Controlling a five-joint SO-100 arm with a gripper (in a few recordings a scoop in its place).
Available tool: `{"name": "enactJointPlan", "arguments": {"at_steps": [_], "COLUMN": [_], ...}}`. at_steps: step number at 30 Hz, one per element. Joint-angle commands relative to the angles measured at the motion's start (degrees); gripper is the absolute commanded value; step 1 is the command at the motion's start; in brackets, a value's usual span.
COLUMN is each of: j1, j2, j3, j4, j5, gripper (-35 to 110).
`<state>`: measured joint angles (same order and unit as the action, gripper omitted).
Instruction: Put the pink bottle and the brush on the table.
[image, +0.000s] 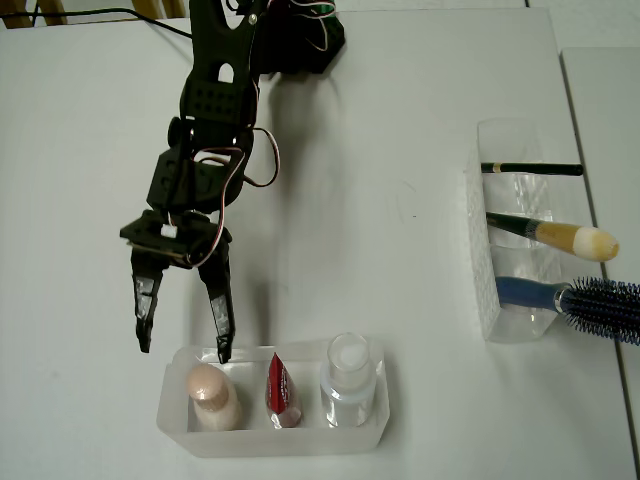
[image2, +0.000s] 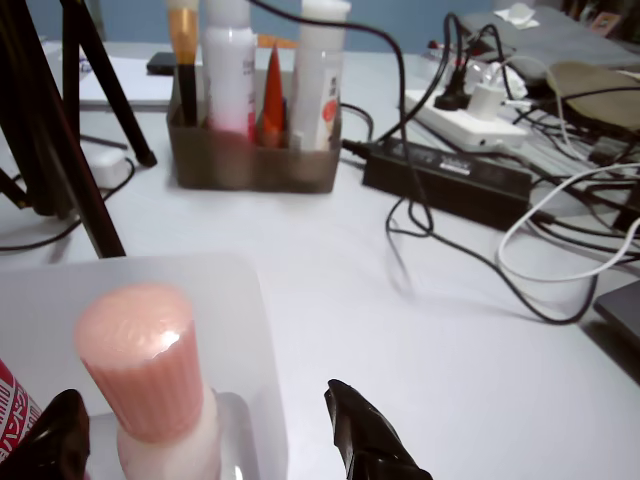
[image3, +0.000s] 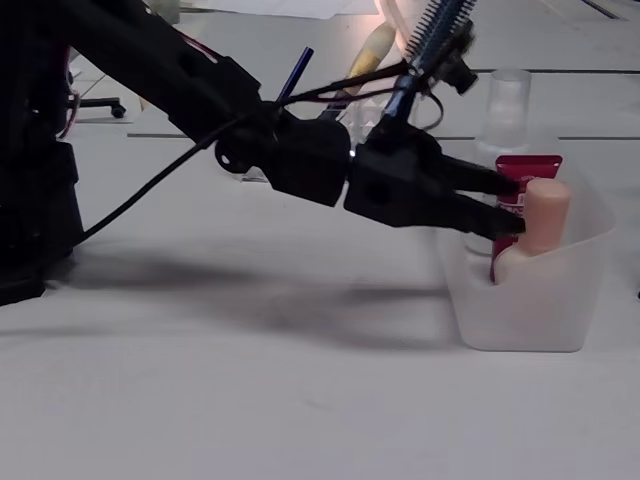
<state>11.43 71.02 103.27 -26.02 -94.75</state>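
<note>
Upright in the leftmost compartment of a translucent tray (image: 172, 420), as the overhead view shows it, the pink bottle (image: 212, 394) is seen with its ribbed pink cap uppermost. Beside it in the same tray a red tube (image: 281, 390) is held in the middle compartment, and a clear bottle (image: 348, 378) with a white cap in the right one. White lettering is carried on the red tube, but it cannot be read in any view.

Just above the pink bottle in the overhead view the black gripper (image: 184, 335) is found, its fingers spread wide apart and nothing held between them. One fingertip lies at the tray's rim just beside the pink bottle; the other is outside the tray, over the bare counter (image: 400, 220). In the wrist view the pink cap is framed between the two dark fingertips (image2: 365, 440), and whether either touches the bottle cannot be told.

Well to the right of the pink bottle, a second translucent holder (image: 500, 240) stands upright on the white counter. The brush (image: 555, 235) is kept in its middle slot, the cream bristle tip sticking up. A thin dark pencil (image: 530, 169) is lodged in the slot beyond the brush, and a blue-handled hairbrush (image: 580, 297) in the slot on the brush's other side.
</note>
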Motion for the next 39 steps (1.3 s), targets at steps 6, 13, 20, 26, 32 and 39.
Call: {"name": "enactJointPlan", "arguments": {"at_steps": [6,13,20,26,32,39], "j1": [-0.7,-0.8,-0.8,-1.7,-3.3,-4.0], "j2": [-2.4,-5.0,-9.1,-12.2,-15.5,-17.6], "j3": [-5.9,-7.6,-12.4,-16.2,-21.0,-23.6], "j4": [-1.0,-1.6,-1.3,-1.1,-0.8,-0.4], "j5": [-0.7,-0.8,-1.1,-1.3,-1.8,-2.5], "gripper": [43,47,47,44,41,39]}}
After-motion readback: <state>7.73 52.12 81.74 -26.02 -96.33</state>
